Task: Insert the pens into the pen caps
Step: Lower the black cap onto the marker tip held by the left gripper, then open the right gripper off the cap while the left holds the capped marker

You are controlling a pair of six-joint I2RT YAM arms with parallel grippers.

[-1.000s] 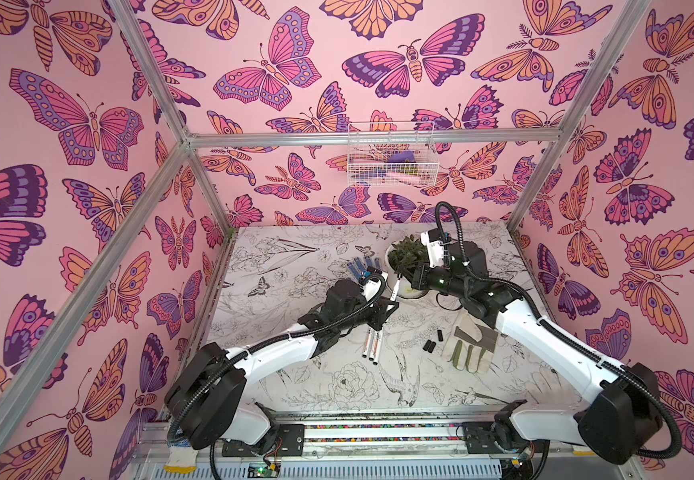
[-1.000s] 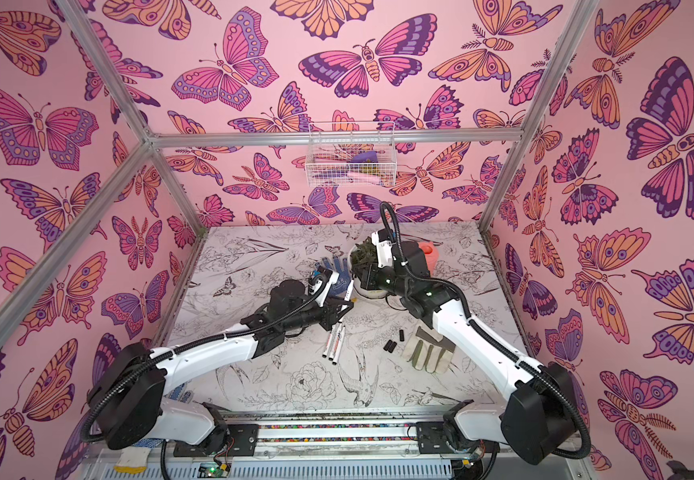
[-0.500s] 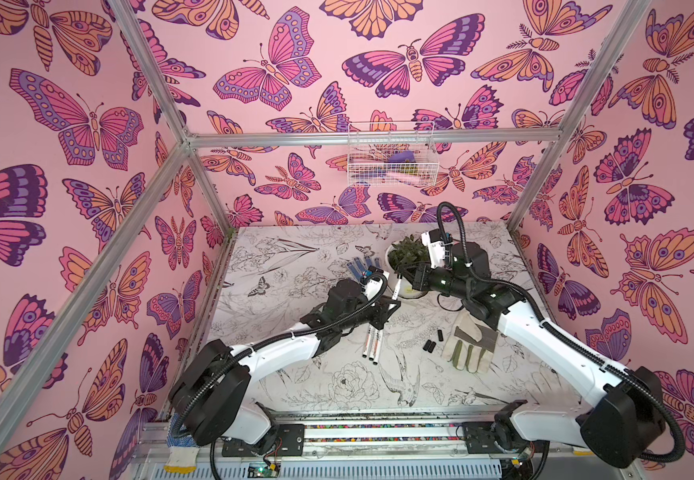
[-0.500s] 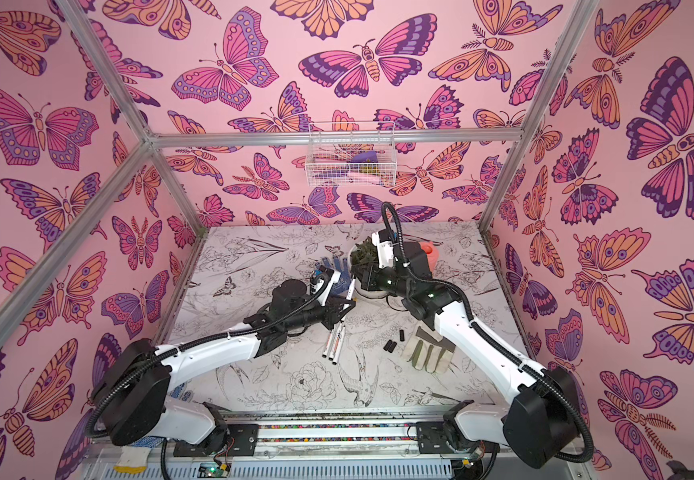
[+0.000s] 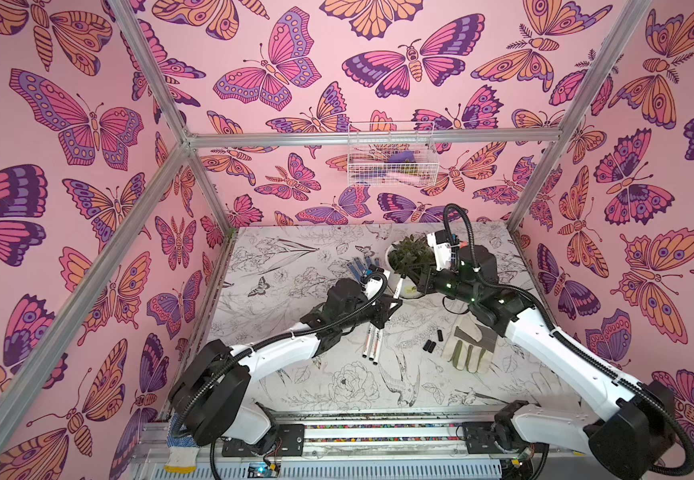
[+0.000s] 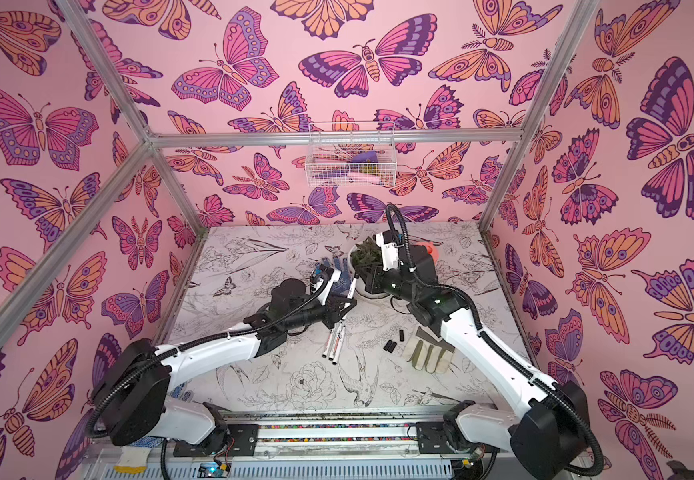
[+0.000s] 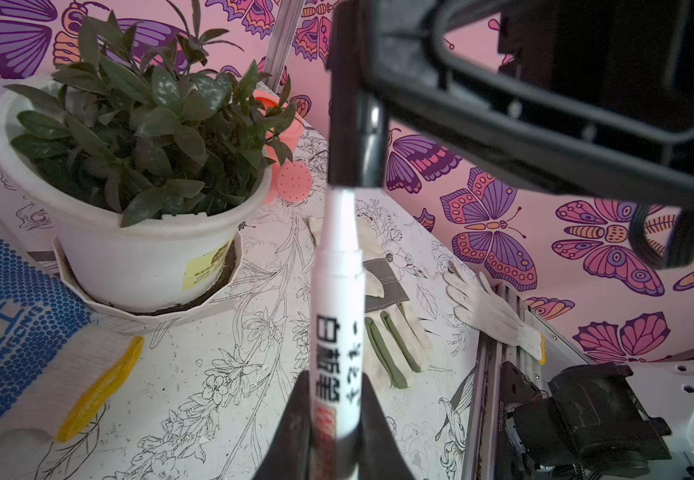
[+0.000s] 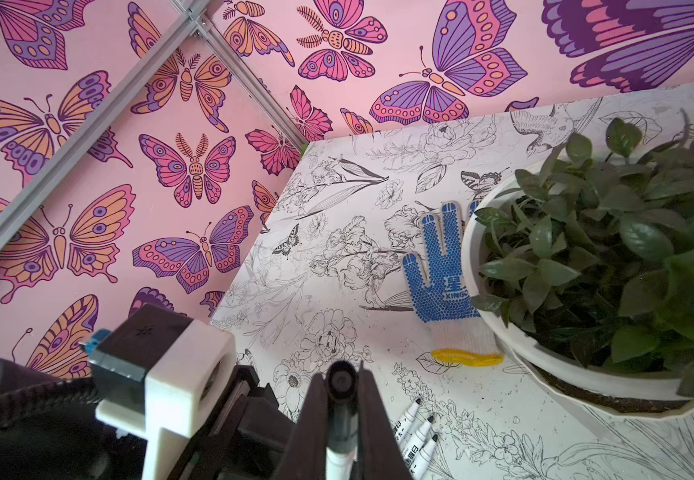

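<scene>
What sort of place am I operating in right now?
Likely a purpose-built robot test cell, not a real room: butterfly-print walls on an aluminium frame, a flower-print tabletop, and props like a potted plant and a work glove.

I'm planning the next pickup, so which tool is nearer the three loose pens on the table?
Left. The left tool, shut on a pen, hangs just past the far ends of the loose pens; the right tool, holding a cap, is farther back by the plant pot.
</scene>
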